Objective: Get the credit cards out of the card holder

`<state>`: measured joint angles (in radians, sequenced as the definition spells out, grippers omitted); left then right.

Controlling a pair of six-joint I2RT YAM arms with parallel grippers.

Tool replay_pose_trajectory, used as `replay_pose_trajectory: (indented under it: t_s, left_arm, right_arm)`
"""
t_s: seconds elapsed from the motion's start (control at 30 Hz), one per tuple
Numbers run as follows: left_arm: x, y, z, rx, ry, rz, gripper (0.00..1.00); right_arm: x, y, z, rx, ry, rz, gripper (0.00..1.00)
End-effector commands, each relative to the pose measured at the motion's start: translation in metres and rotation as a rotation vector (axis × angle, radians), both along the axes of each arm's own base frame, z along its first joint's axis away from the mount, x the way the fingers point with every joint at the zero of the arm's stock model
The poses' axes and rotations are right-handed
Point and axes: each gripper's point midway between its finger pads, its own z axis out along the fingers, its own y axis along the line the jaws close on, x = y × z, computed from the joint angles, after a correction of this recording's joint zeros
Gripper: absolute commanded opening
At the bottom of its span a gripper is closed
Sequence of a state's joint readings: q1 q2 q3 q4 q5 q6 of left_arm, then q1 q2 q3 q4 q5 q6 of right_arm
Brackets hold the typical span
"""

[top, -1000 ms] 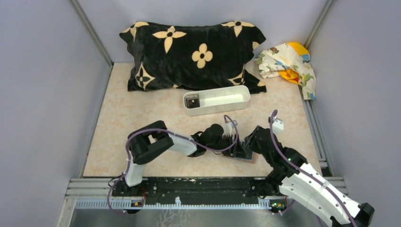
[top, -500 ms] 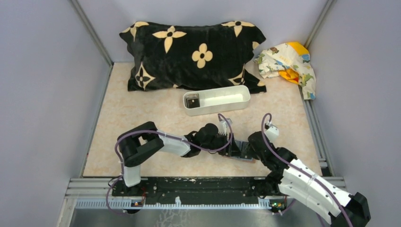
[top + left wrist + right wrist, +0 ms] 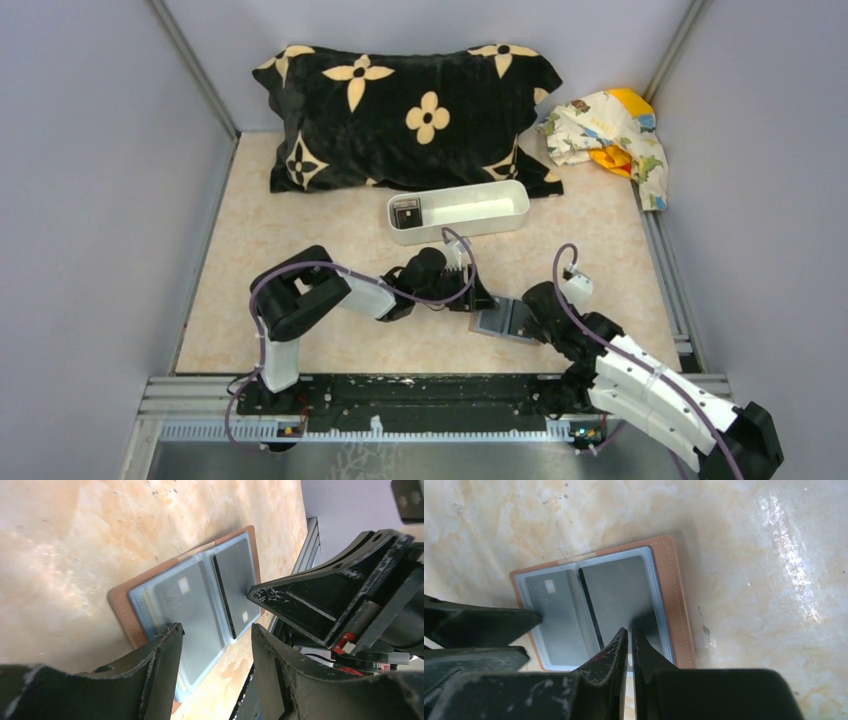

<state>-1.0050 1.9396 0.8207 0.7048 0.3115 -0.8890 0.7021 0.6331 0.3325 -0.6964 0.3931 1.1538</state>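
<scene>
**Both hands on the open card holder, cards in their pockets**

The card holder [image 3: 503, 322] lies opened flat on the counter [image 3: 300, 230], near the front edge and between the two arms. Its brown outside is down and its light blue inside faces up. Two dark grey credit cards sit in it, one on the left page [image 3: 555, 617] and one on the right page [image 3: 620, 594].

The left hand [image 3: 215, 630] stands open and grips nothing. Its fingers are spread over the left page, with one fingertip [image 3: 536, 614] at that page's outer edge.

The right hand [image 3: 629, 632] comes in from the other side with its fingers drawn almost together, only a thin slit between them. Their tips are down on the right page. Whether they pinch a card's edge cannot be told.

From above, the two hands are apart at opposite ends of the holder and leave most of it in view, and purple cables loop over the wrists.

A long white tray [image 3: 480, 226] lies farther back, apart from the hands, with a small dark object [image 3: 406, 212] in its left end. Behind the tray rests a black pillow [image 3: 410, 110] with tan flowers. A crumpled patterned cloth [image 3: 610, 135] sits in the far right corner.
</scene>
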Motion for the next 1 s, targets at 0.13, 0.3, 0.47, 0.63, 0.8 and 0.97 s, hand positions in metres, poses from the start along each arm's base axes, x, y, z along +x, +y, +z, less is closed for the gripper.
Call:
replay_pose_trajectory:
  t_s: [0.13,0.3,0.47,0.63,0.8,0.97]
  left_arm:
    - [0.005,0.031,-0.022,0.051,0.017,0.011,0.60]
    - [0.002,0.040,-0.028,0.057,0.037,0.009,0.60]
    - [-0.003,0.043,-0.008,0.007,0.056,-0.006,0.60]
    - [-0.001,0.049,0.011,0.009,0.002,-0.007,0.60]
    - [0.004,0.059,0.026,0.021,-0.050,-0.008,0.60]
    - [0.009,0.069,0.041,0.013,-0.096,0.013,0.60]
  right_arm:
    - [-0.003,-0.004,-0.020,-0.020,0.057,-0.042,0.01]
    - [0.002,-0.006,-0.008,-0.014,0.022,-0.052,0.00]
    - [0.006,-0.023,0.012,-0.083,0.012,-0.099,0.00]
    - [0.006,-0.028,0.015,-0.076,0.009,-0.136,0.00]
    - [0.004,-0.022,0.003,-0.039,0.022,-0.125,0.00]
    - [0.002,-0.017,-0.014,-0.049,0.070,-0.107,0.00]
